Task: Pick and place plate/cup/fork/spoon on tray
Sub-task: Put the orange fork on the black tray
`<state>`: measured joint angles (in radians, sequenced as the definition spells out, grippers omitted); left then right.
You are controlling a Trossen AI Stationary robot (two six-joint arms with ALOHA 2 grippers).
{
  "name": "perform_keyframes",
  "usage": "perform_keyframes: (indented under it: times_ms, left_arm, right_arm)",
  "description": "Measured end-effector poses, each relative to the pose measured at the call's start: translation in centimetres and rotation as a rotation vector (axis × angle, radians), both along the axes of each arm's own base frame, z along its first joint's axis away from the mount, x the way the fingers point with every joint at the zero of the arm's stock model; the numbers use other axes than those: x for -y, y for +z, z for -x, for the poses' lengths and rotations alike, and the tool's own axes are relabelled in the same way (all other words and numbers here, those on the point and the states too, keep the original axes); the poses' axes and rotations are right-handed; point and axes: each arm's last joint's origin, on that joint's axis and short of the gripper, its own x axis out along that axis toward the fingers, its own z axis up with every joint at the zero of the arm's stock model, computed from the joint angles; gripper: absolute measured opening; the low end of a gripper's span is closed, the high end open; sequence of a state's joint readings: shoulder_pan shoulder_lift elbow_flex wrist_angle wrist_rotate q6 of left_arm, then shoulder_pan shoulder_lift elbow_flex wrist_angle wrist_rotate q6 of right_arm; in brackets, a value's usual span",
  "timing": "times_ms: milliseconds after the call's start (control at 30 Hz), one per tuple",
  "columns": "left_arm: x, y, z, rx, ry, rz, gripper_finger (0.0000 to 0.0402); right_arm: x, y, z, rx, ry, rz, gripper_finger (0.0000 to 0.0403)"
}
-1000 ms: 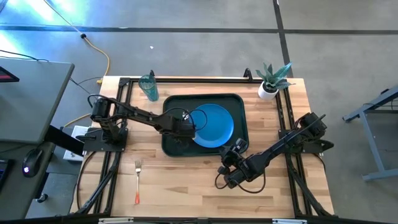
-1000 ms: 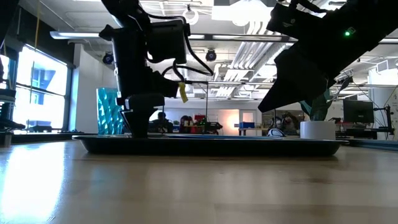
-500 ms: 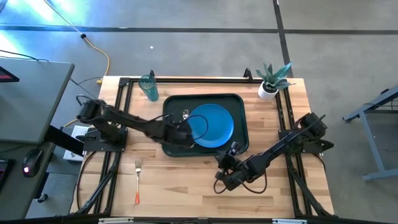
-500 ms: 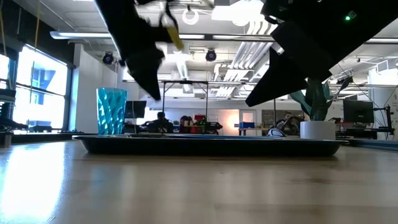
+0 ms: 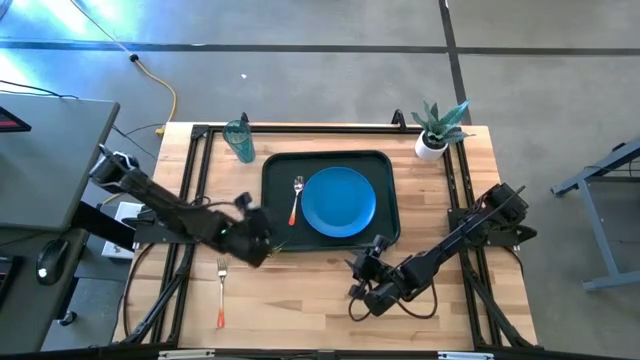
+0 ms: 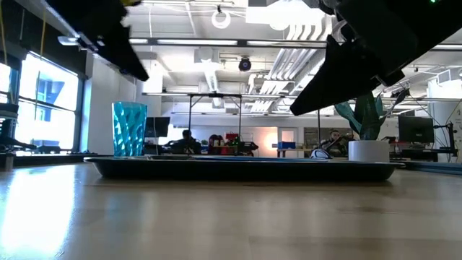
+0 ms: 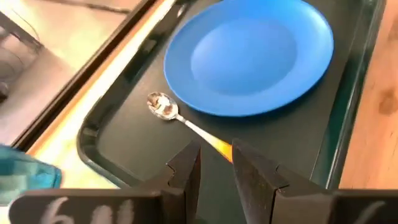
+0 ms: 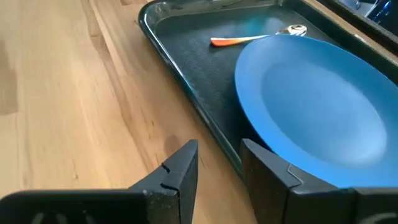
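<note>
The dark green tray [image 5: 275, 235] lies mid-table. On it the blue plate [image 5: 338, 200] lies flat, and left of it lies the orange-handled spoon [image 5: 296, 200], bowl toward the far edge. The teal cup [image 5: 238, 140] stands on the table beyond the tray's far left corner. The fork [image 5: 221, 292] lies on the table near the left front. My left gripper [image 5: 262, 238] hovers at the tray's near left corner, narrowly open and empty [image 7: 214, 165]. My right gripper [image 5: 360, 272] hovers before the tray's near edge, narrowly open and empty [image 8: 217, 163].
A white pot with a green plant [image 5: 432, 140] stands at the table's far right. Black frame rails [image 5: 200, 170] run along the table's left, right and far sides. Bare wood lies between the fork and my right gripper.
My left gripper has risen from the left part of the tray and drawn back toward the table's left and near edges. The spoon, hidden under it before, now lies in plain view on the tray. My right gripper has drifted slightly toward the near edge.
</note>
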<state>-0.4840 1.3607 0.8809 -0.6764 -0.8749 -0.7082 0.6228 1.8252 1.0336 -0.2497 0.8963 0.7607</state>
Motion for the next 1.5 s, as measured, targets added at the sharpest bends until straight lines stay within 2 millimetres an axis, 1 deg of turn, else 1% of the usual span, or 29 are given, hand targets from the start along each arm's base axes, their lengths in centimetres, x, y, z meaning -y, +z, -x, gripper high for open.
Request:
perform_keyframes:
  times_ms: [100, 167, 267, 367, 433, 500, 600, 700, 800, 933, 1067, 1167, 1267, 1367, 1500]
  left_arm:
    - [1.1, -0.7, 1.6, 0.023, -0.033, 0.005, 0.0084]
    - [1.6, -0.8, 2.6, -0.040, -0.083, 0.024, 0.0084]
    - [2.1, -1.1, 4.3, -0.192, -0.129, 0.137, 0.0084]
    - [2.7, -1.5, 5.7, -0.336, -0.123, 0.314, 0.0084]
    - [3.3, -1.6, 6.5, -0.404, -0.119, 0.390, 0.0084]
    - [3.9, -1.8, 6.9, -0.406, -0.140, 0.401, 0.0084]
    - [4.1, -2.6, 7.7, -0.418, -0.133, 0.386, 0.0085]
    - [3.8, -3.7, 8.5, -0.441, -0.091, 0.381, 0.0091]
    - [3.2, -4.8, 9.1, -0.478, -0.059, 0.361, 0.0106]
    - [2.7, -6.1, 9.4, -0.460, -0.051, 0.346, 0.0132]
    - [3.1, -6.7, 9.2, -0.399, -0.078, 0.399, 0.0159]
    - [3.2, -6.5, 9.4, -0.410, -0.081, 0.402, 0.0178]
    - [2.5, -5.8, 10.0, -0.427, 0.017, 0.405, 0.0194]
    - [2.1, -5.1, 10.6, -0.379, 0.110, 0.456, 0.0207]
    - [2.0, -4.4, 11.3, -0.297, 0.109, 0.484, 0.0217]
  right_arm:
    - [0.0, 0.1, -0.1, 0.009, -0.003, 0.003, 0.0114]
    - [0.0, 0.1, -0.1, 0.024, -0.010, 0.011, 0.0114]
    - [-0.1, 0.4, -0.4, 0.082, -0.035, 0.021, 0.0114]
    - [-0.1, 0.7, -0.8, 0.112, -0.036, 0.014, 0.0114]
    - [-0.2, 0.8, -1.0, 0.123, -0.019, 0.007, 0.0114]
    - [-0.1, 0.9, -1.2, 0.130, -0.009, 0.002, 0.0114]
    - [-0.2, 1.0, -1.3, 0.141, -0.002, -0.008, 0.0114]
    - [-0.3, 1.1, -1.4, 0.149, -0.002, -0.014, 0.0114]
    - [-0.3, 1.1, -1.4, 0.151, 0.002, -0.011, 0.0114]
    - [-0.3, 1.1, -1.4, 0.146, 0.008, 0.002, 0.0114]
    - [-0.3, 1.1, -1.4, 0.144, 0.010, 0.006, 0.0114]
    - [-0.3, 1.2, -1.4, 0.138, 0.015, 0.028, 0.0114]
    - [0.1, 1.2, -1.6, 0.147, -0.008, 0.032, 0.0114]
    - [0.6, 1.2, -2.0, 0.148, -0.014, 0.013, 0.0114]
    - [1.2, 1.1, -2.4, 0.134, -0.014, -0.009, 0.0114]
